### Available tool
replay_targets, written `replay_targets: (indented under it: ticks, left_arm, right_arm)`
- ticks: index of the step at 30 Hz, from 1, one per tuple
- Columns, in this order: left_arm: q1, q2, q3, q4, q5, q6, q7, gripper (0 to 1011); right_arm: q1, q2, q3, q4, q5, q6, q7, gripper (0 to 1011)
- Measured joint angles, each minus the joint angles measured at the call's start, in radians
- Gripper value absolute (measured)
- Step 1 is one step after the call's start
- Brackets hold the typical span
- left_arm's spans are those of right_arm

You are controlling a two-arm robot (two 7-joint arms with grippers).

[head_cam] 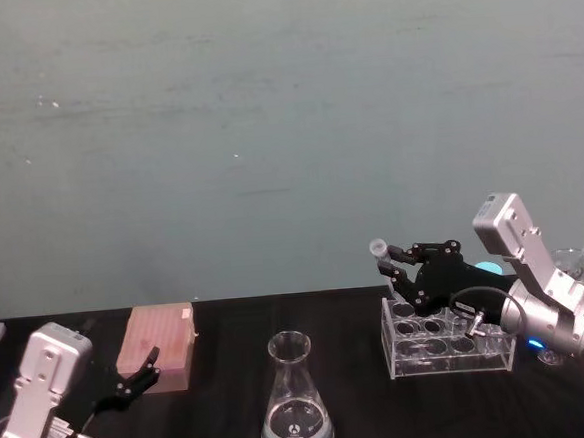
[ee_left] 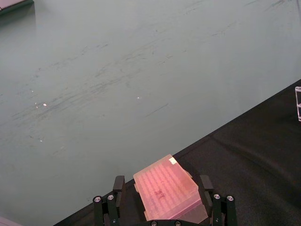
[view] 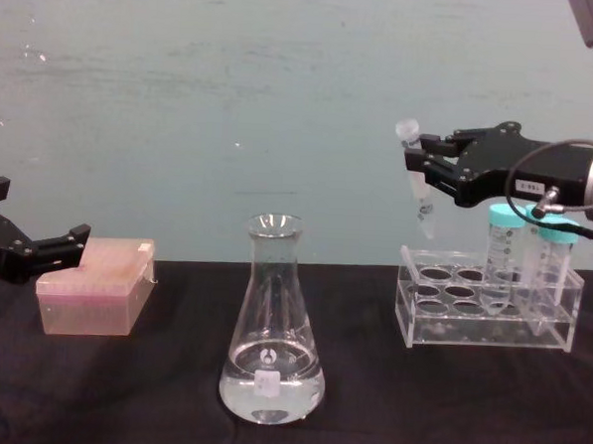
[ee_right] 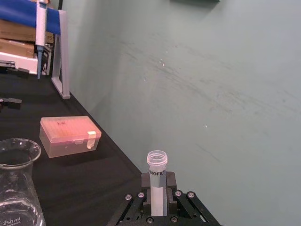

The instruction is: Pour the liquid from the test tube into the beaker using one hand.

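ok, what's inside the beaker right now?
A shallow pool of clear liquid at the base of the beaker; its white label covers a patch. The test tube sits in the right gripper, jaws shut, up by the rack. Left gripper idles beside the pink box.

Glossy glass beaker (view: 274,320), plastic test tube (view: 422,204) (clear), matt black table (view: 118,397)

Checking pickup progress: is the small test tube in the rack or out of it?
Out. The right end effector grips the test tube above the rack, its tapered bottom clear of the holes, nearly upright.
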Motion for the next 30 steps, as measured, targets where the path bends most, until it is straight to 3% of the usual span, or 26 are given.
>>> replay_targets:
  ticks: [14,30]
  left_arm:
    - [0.000,0.000,0.000,0.000,0.000,0.000,0.000,1000]
    - [0.000,0.000,0.000,0.000,0.000,0.000,0.000,1000]
  right_arm:
    - [0.010,0.014,-0.040,-0.050,-0.100,-0.055,-0.034,189]
    - [0.016,0.019,-0.071,-0.090,-0.161,-0.088,-0.041,189]
